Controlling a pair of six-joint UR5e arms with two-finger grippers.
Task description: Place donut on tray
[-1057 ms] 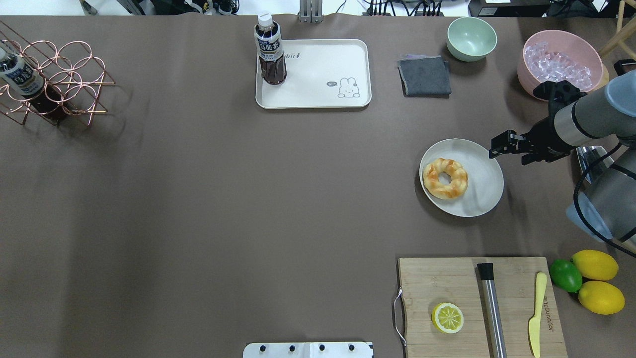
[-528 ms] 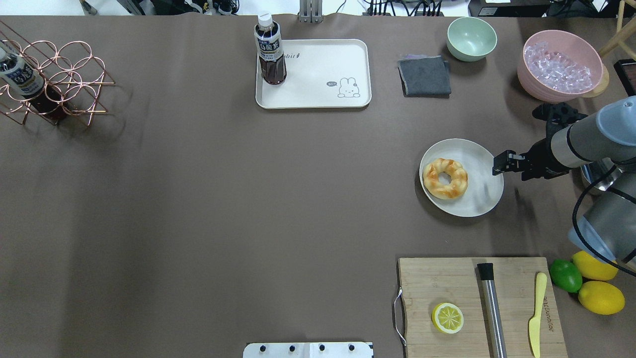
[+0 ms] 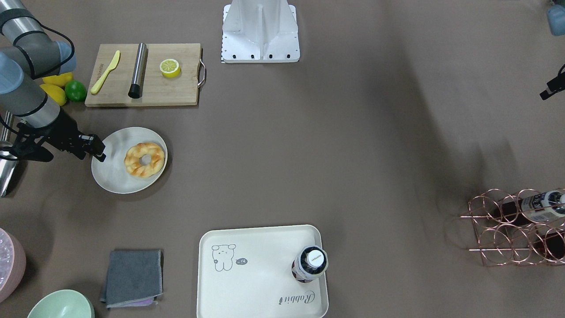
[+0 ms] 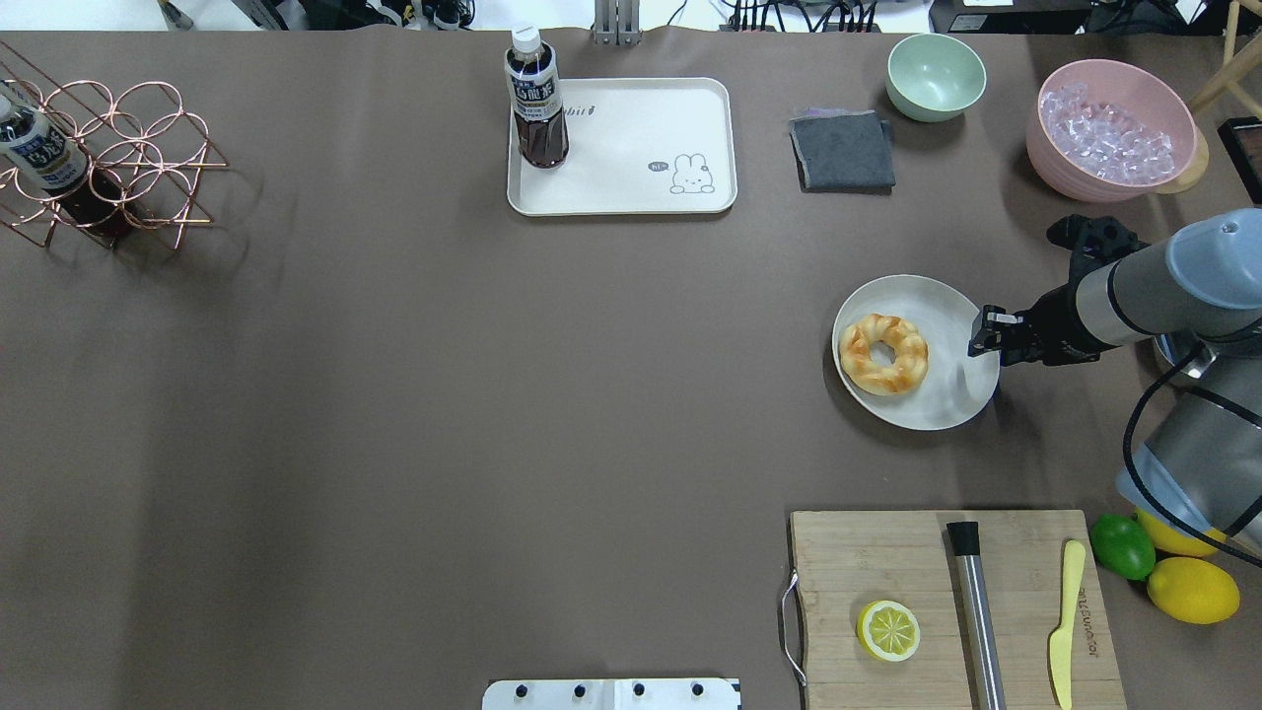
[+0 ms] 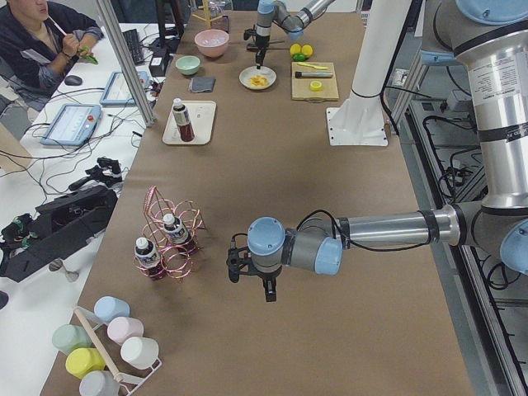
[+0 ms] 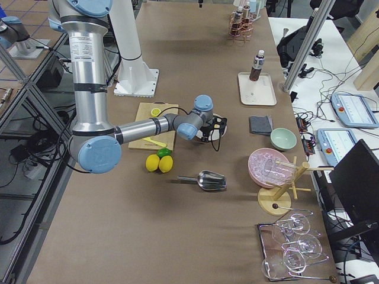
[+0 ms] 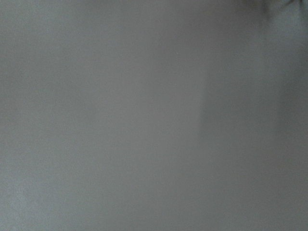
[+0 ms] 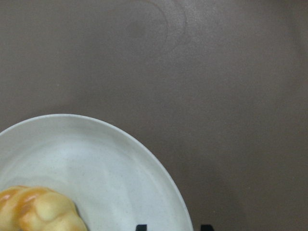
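Overhead exterior view, near edge first: a cutting board (image 4: pixel 868 562) with a lemon half (image 4: pixel 888 630) sits at the surface's (image 4: pixel 394 394) near right corner. Out of this view to the left, the left fingers (image 5: pixel 266 290) hang above the surface; I cannot tell whether they are spread or closed. Farther out by the right edge, the donut (image 4: pixel 883 353) lies on a round plate (image 4: pixel 946 394). My right fingers (image 4: pixel 984 333) hang over the plate's right rim, spread apart, holding nothing, just beside the donut. At the far edge lies the tray (image 4: pixel 631 187), with a bottle (image 4: pixel 536 99) standing at the middle of its left side.
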